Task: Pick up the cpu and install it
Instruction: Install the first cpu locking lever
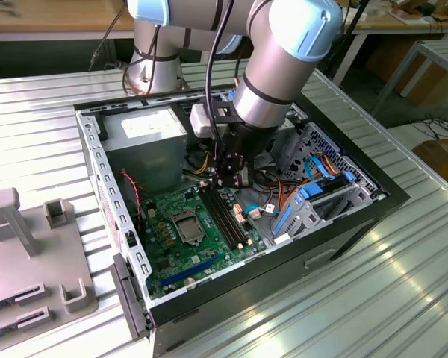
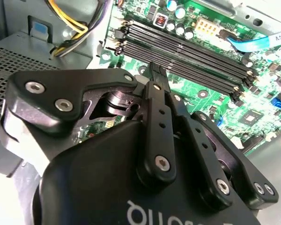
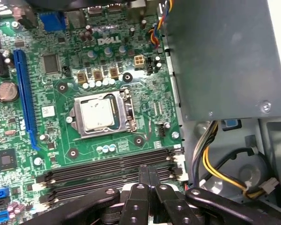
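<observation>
The cpu (image 3: 97, 115), a dull silvery square, lies flat inside the metal socket frame (image 3: 127, 112) on the green motherboard (image 3: 56, 136). In the exterior view the cpu (image 1: 187, 221) shows as a small grey square in the middle of the board. My gripper (image 1: 228, 181) hangs inside the open computer case, over the long black memory slots (image 3: 107, 171) beside the socket. Its two black fingertips (image 3: 144, 174) are pressed together with nothing between them, and in the second wrist view the gripper (image 2: 158, 71) again points down at the memory slots (image 2: 187, 56).
The grey power supply box (image 1: 145, 145) and its yellow and black cables (image 3: 215, 164) stand close to the socket. A drive cage with blue clips (image 1: 313, 198) fills the case on the exterior view's right. A grey fixture (image 1: 30, 253) lies outside the case on the slatted table.
</observation>
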